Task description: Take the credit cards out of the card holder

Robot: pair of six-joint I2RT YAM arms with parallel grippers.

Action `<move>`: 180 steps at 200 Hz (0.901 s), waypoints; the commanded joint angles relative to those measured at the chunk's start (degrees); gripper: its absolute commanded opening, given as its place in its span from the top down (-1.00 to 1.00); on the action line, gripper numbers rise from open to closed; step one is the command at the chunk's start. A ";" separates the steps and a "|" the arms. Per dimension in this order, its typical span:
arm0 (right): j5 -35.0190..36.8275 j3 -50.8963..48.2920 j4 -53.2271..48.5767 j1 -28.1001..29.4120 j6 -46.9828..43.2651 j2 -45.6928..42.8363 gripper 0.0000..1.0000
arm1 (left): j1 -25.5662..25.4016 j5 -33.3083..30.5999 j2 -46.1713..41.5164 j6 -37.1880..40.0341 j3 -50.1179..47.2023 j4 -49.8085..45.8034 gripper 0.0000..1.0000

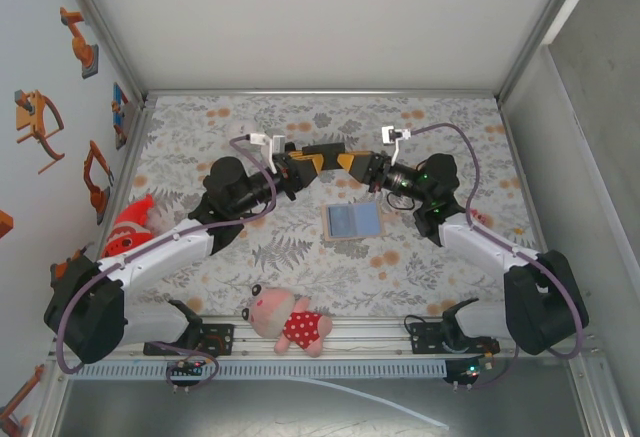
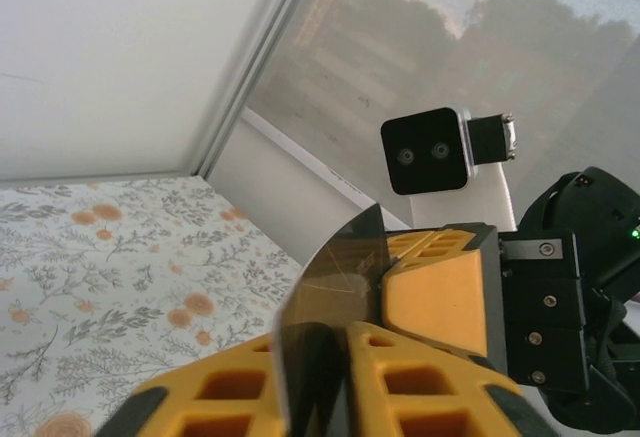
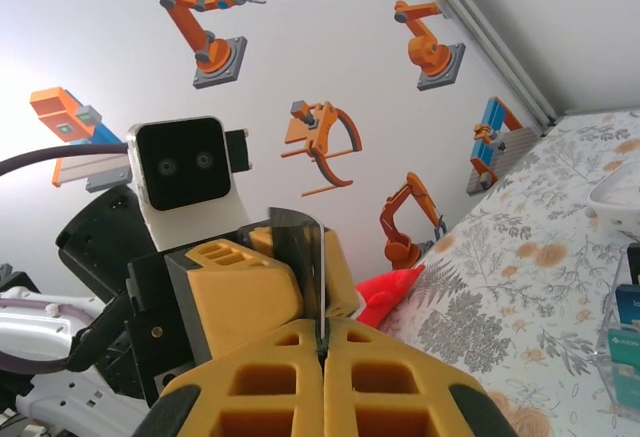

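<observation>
- My right gripper (image 3: 322, 347) is pressed fully together on one edge of a dark, see-through card (image 2: 335, 267). The card juts roughly flat out of the fingertips.
- My left gripper (image 2: 312, 357) meets it head-on from the other side, with the same card running between its yellow fingers. I cannot tell whether those fingers press on the card or only flank it.
- The card looks bowed where it passes between the two grippers.
- Both grippers hang in the air over the middle of the worktop (image 1: 440, 127), nose to nose.
- The holder (image 1: 352, 222) lies flat and open on the worktop, blue-grey face up with a tan rim. It is just near-side of the right gripper and touches neither gripper.
- Edges: a metal frame and white walls stand at the left and back, and a grey panel at the right. A rail (image 1: 350, 337) with my bases runs along the near side.
- Open room: the back strip and the far right corner of the floral cover are bare.
- A red toy (image 1: 133, 227) lies by the left wall beside my left arm. A pig (image 1: 292, 324) in a spotted dress lies against the rail, well apart from the holder.
- Stickers (image 1: 40, 122) on the left wall are drawings of orange robot arms.
- Teal pieces (image 3: 625, 342) at the right edge of the right wrist view carry pale print too blurred to read.
</observation>
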 commanded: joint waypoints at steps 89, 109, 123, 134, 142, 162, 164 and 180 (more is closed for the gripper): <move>-3.82 3.62 -29.10 1.31 -22.46 -11.40 1.00 | 0.41 -1.63 -7.77 27.38 19.23 -50.91 -0.32; -4.78 3.62 -30.38 1.32 -23.06 -12.53 1.00 | 0.31 0.46 -5.24 30.72 24.07 -58.52 -0.32; -5.71 3.62 -30.40 1.35 -22.86 -12.66 1.00 | 0.38 2.99 -3.64 31.97 26.05 -60.47 -0.32; -6.13 3.67 -30.40 1.53 -22.74 -12.73 1.00 | 0.30 5.72 -2.42 32.55 27.15 -60.84 -0.32; -6.23 3.62 -30.31 1.70 -22.72 -12.73 1.00 | 0.34 7.89 -1.50 32.90 27.94 -61.24 -0.32; -6.56 3.62 -30.10 2.23 -22.72 -12.72 1.00 | 0.27 11.18 0.54 33.68 29.50 -62.29 -0.31; -6.61 3.62 -30.06 2.27 -22.74 -12.69 1.00 | 0.25 11.27 0.81 33.79 29.66 -62.47 -0.30; -6.60 3.73 -29.89 2.61 -22.75 -12.74 1.00 | 0.25 11.45 2.14 34.24 30.43 -63.85 -0.28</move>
